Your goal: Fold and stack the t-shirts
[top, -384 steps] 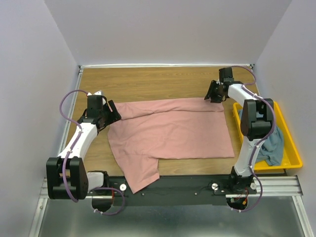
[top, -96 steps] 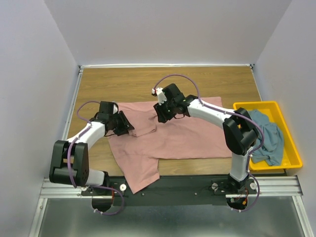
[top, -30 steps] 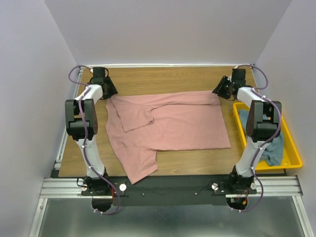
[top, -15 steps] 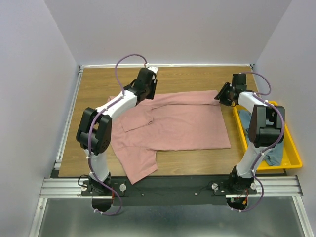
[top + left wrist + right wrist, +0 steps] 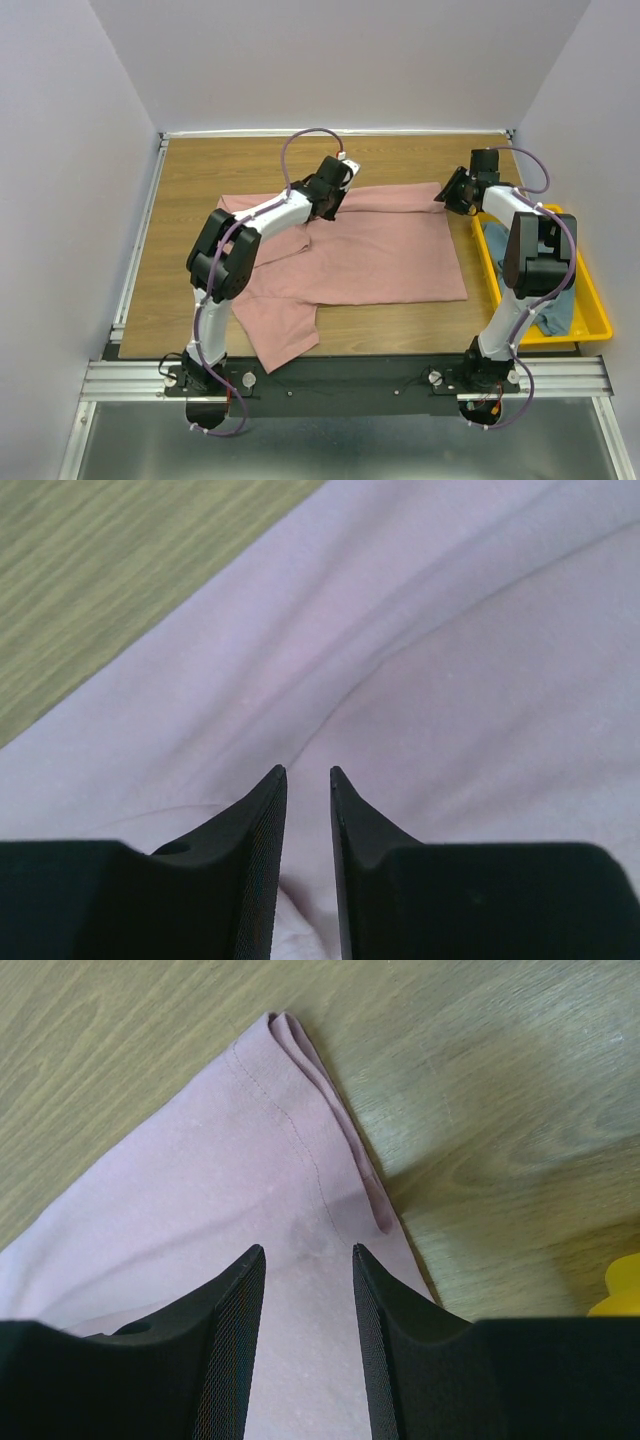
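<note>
Under left hand (image 5: 308, 770): dusty-pink cloth t-shirt (image 5: 390, 250) spread on wooden counter (image 5: 200, 180), barely folded. Fingers nearly together, grip unclear. Right hand (image 5: 305, 1250) open over its corner. Nearby, blue-grey t-shirt (image 5: 558, 305) crumpled in yellow plastic bin (image 5: 598, 325). No stack yet.

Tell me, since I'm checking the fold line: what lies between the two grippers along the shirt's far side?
Only the pink t-shirt itself. Its far edge runs unbroken from the left gripper to the right gripper, as the top view shows.

The wooden table (image 5: 200, 170) bears the pink t-shirt (image 5: 380, 250) and a yellow bin (image 5: 592, 300).
</note>
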`<state>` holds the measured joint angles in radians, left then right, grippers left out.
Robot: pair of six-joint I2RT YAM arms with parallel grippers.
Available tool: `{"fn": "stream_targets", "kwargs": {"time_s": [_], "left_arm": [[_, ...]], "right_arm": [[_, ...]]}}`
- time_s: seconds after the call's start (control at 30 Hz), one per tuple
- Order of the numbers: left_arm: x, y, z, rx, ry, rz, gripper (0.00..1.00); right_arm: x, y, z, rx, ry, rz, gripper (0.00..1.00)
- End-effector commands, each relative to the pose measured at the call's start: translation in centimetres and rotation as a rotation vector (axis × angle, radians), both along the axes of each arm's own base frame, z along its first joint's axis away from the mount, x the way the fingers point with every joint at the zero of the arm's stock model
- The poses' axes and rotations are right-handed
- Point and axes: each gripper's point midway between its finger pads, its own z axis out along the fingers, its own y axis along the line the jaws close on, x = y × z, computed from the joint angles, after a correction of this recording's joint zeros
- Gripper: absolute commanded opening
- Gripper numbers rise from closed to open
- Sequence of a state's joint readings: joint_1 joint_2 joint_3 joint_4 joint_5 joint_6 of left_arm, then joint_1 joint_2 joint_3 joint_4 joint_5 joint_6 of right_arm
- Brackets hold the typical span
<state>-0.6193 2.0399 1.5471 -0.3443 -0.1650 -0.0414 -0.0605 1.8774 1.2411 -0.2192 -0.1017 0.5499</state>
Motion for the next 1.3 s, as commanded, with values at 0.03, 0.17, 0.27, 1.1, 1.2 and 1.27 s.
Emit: {"fn": "stream_targets", "kwargs": {"time_s": [0.03, 0.17, 0.27, 1.1, 1.2, 1.27], "left_arm": [[-0.3, -0.3, -1.4, 0.051, 0.025, -0.022, 0.31], [0.2, 0.2, -2.7, 0.095, 0.032, -0.004, 0.32], [0.8, 0.5, -3.2, 0.124, 0.025, 0.017, 0.32], [1.2, 0.3, -5.1, 0.139, 0.044, 0.02, 0.29], [1.3, 0.4, -5.2, 0.144, 0.047, 0.02, 0.19], [1.4, 0.3, -5.0, 0.143, 0.044, 0.019, 0.11]], "right_arm": [[-0.7, -0.6, -1.0, -0.009, 0.033, -0.026, 0.48], [-0.6, -0.5, -1.0, -0.012, 0.032, -0.018, 0.48], [-0.5, -0.5, -0.8, -0.011, 0.028, -0.01, 0.48], [-0.6, -0.3, -1.1, -0.003, 0.04, -0.005, 0.48], [-0.7, -0.3, -1.3, -0.001, 0.047, -0.008, 0.48], [-0.7, -0.3, -1.3, -0.001, 0.046, -0.006, 0.48]]}}
